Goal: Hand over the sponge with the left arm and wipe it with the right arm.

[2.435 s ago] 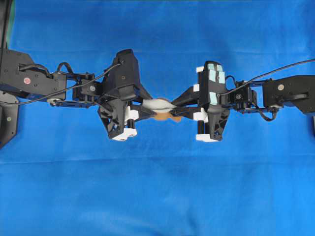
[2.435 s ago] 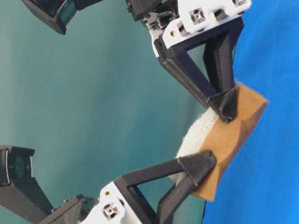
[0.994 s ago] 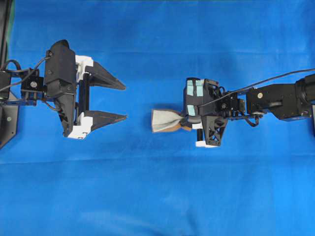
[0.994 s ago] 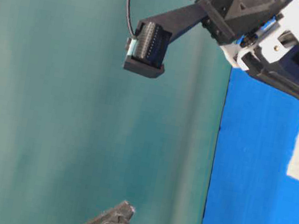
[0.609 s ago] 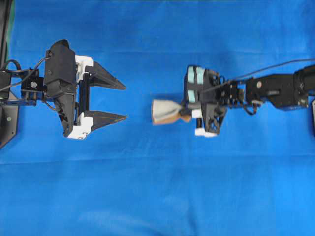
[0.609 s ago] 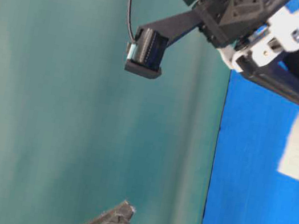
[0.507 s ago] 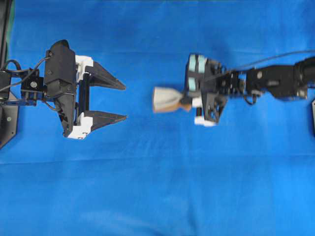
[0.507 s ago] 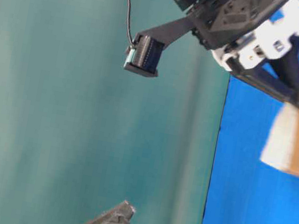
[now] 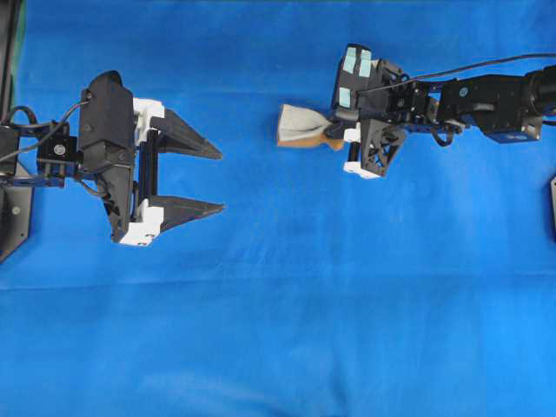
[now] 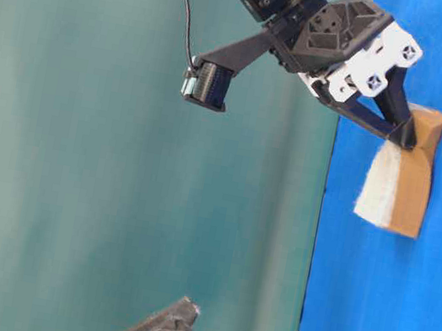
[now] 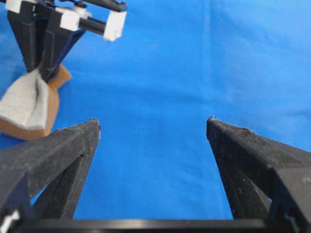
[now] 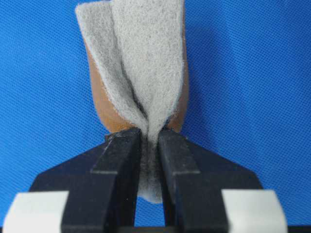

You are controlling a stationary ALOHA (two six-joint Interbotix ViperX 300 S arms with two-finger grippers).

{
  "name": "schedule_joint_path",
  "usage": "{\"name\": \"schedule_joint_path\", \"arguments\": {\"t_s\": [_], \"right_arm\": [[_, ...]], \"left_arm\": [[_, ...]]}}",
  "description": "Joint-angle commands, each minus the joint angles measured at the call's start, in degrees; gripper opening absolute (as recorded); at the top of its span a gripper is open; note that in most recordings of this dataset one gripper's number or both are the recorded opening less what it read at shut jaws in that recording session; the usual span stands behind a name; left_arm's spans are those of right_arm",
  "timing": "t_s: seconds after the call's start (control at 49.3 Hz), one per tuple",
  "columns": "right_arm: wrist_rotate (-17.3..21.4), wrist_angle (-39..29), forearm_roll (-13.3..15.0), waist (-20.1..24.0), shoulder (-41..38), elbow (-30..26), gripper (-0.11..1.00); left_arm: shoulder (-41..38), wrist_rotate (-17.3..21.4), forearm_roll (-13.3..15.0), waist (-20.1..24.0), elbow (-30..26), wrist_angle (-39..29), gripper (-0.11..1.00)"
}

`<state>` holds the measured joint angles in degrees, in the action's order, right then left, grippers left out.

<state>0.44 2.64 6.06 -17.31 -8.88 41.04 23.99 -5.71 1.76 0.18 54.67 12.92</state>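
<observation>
Fingers (image 12: 176, 160) of the right gripper (image 9: 337, 136) pinch one end of the sponge (image 9: 302, 127), squeezing it so its grey-white face folds inward and the orange-brown layer bulges on the outside. From overhead, the sponge sticks out from the fingertips toward the left, over the blue cloth (image 9: 347, 295), in the upper middle of the table. At table level its orange-brown side faces the cloth; whether it touches the cloth cannot be told. Well apart from it, the left gripper (image 9: 217, 181) has its two pointed fingers (image 11: 63, 150) spread wide with nothing between them, only blue cloth showing in the gap.
</observation>
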Motion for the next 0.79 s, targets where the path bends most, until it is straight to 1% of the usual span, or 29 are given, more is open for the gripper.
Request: {"name": "schedule_joint_path", "arguments": {"t_s": [0.0, 0.122, 0.243, 0.365, 0.487, 0.629, 0.69, 0.771], "right_arm": [[0.26, -0.62, -0.88, 3.25, 0.97, -0.09, 0.17], [1.58, -1.49, -3.08, 9.93, 0.97, 0.44, 0.17], [3.60, -2.55, -4.66, 16.70, 1.05, 0.53, 0.17], [6.42, -3.60, -5.19, 22.15, 0.97, -0.18, 0.17], [8.35, -3.69, -5.19, 26.37, 1.05, -1.32, 0.17], [8.88, -3.78, -5.19, 29.00, 1.05, -2.29, 0.17], [8.88, -3.78, -5.19, 29.09, 1.05, -2.20, 0.17], [8.79, -3.78, -5.01, 28.04, 1.05, -2.02, 0.17]], "left_arm": [[0.53, 0.00, -0.09, -0.18, -0.53, 0.18, 0.87], [0.53, 0.00, -0.09, -0.18, -0.44, 0.18, 0.87], [0.44, 0.00, -0.09, -0.18, -0.53, 0.18, 0.87], [0.35, 0.09, -0.09, -0.18, -0.62, 0.18, 0.87], [0.26, 0.09, -0.09, -0.18, -0.62, 0.18, 0.87], [0.26, 0.00, -0.09, -0.18, -0.70, 0.18, 0.87], [0.26, 0.00, -0.09, -0.18, -0.70, 0.18, 0.87], [0.26, 0.09, -0.09, -0.18, -0.70, 0.18, 0.87]]}}
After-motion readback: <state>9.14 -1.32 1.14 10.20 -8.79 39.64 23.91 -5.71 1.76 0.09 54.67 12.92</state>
